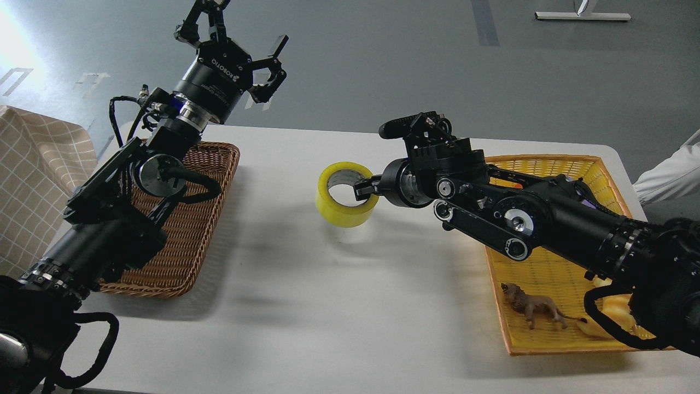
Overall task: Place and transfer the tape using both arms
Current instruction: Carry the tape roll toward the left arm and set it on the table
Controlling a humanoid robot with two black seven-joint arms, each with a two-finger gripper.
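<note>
The yellow tape roll (342, 207) with a grey-white core is held near the middle of the white table (306, 306), just above or touching its surface; I cannot tell which. My right gripper (365, 186) is shut on the roll's right rim, one finger inside the core. The right arm reaches in from the lower right across the yellow basket (547, 164). My left gripper (235, 33) is open and empty, raised high above the far end of the brown wicker basket (191, 241), well left of the tape.
The yellow basket holds a toy lion (533, 311) and a croissant toy (593, 328), mostly hidden by my right arm. A checked cloth (33, 180) lies at the far left. A white sleeve (670, 175) shows at the right edge.
</note>
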